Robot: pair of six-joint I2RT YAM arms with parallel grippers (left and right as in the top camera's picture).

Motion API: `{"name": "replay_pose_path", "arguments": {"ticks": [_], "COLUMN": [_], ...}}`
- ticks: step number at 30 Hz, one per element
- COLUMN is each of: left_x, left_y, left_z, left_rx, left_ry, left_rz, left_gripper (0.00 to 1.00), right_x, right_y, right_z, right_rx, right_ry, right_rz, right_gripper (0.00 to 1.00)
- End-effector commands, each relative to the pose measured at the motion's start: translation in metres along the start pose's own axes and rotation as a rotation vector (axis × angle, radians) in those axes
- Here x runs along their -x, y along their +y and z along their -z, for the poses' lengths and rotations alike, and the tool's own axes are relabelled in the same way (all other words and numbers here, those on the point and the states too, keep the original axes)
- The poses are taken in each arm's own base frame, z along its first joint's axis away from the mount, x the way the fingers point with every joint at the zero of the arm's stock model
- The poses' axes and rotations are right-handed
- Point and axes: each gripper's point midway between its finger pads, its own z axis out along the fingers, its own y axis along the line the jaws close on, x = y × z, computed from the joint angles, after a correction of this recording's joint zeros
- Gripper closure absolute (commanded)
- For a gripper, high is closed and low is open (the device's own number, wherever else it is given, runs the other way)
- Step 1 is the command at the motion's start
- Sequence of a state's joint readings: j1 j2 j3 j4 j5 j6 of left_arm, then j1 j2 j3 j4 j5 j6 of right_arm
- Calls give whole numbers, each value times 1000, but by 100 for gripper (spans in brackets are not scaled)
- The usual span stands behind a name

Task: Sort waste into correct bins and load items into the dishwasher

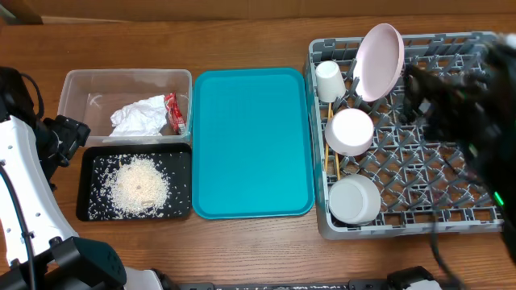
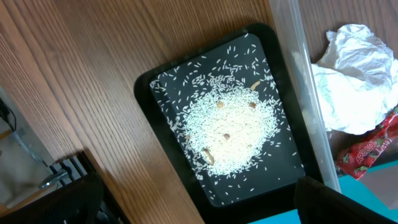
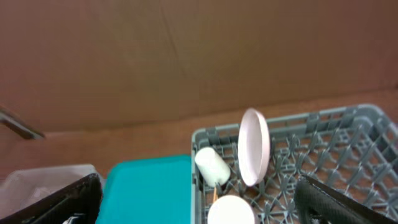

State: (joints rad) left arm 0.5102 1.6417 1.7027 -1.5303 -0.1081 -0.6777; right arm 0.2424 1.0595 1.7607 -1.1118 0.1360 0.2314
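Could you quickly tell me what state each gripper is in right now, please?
Left gripper: open, holding nothing.
Right gripper: open, holding nothing.

A: Overhead?
B: Straight down, far, whole table (image 1: 242, 250): clear tub (image 1: 71, 97), black tray (image 1: 83, 185), teal tray (image 1: 250, 145), dish rack (image 1: 451, 181).
A: Wrists?
B: Left close above black tray, tub edge. Right high, looking sideways across dish rack's pink plate (image 3: 254, 146) corner; overhead shares both.
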Motion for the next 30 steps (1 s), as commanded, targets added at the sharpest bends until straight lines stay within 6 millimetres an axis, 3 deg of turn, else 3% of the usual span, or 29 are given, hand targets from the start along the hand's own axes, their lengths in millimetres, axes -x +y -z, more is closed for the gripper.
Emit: {"name": "replay_pose_path", "arguments": {"ticks": [1, 7, 13, 21, 25, 30], "left_x": [2, 2, 2, 2, 2, 2], "left_y": [-3, -3, -2, -2, -3, -2], "left_z": [9, 9, 9, 9, 9, 9], "left_rx": [-20, -20, -19, -19, -20, -19], "left_ry": [-28, -28, -27, -27, -28, -27], "left_rz": [7, 7, 7, 7, 7, 7], "left_gripper": [0, 0, 0, 0, 0, 0], "right_x": [0, -27, -67, -106, -104, -99], "right_y": [-9, -21, -36, -55, -50, -45], "right_z": [39, 72, 82, 58, 45, 45], "right_rx": [4, 51, 91, 110, 181, 272], "right_ry": [-91, -237, -382, -522, -640, -816], "right_rz": [-12, -35, -60, -198, -219, -221], "right_gripper": [0, 0, 0, 0, 0, 0]}}
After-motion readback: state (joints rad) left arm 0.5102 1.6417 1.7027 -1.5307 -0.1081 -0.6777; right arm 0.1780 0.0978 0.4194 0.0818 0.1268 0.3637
